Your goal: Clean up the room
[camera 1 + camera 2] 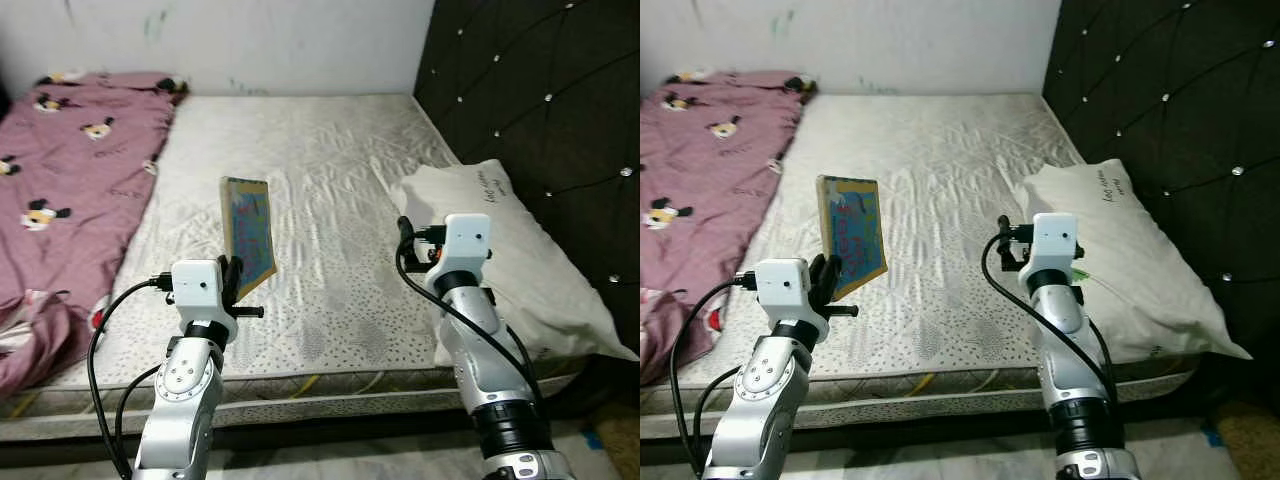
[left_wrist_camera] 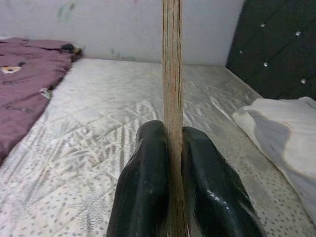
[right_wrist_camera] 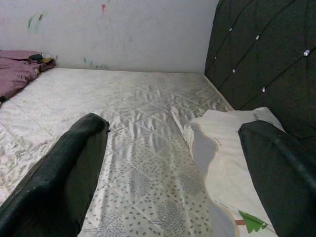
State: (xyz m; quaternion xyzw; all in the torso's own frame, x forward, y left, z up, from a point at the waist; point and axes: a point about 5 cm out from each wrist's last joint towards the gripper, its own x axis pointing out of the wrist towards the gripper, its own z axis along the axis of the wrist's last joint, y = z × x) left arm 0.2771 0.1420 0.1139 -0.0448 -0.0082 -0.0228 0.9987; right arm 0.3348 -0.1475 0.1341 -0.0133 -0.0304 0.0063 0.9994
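pillow [image 1: 500,250] | dark handwritten-style print | too small to read

We cannot read the book [image 1: 248,232] cover — its blue picture is too small, and its lower corner sits behind the left gripper [image 1: 232,278]. The right gripper [image 1: 403,240] fingers are partly hidden behind its own white wrist block in the head views. The pink blanket [image 1: 70,170] runs off the left edge, and the pillow [image 1: 520,260] is partly covered by the right arm. Writing on the pillow's far end is too small for us to make out — just dark script.
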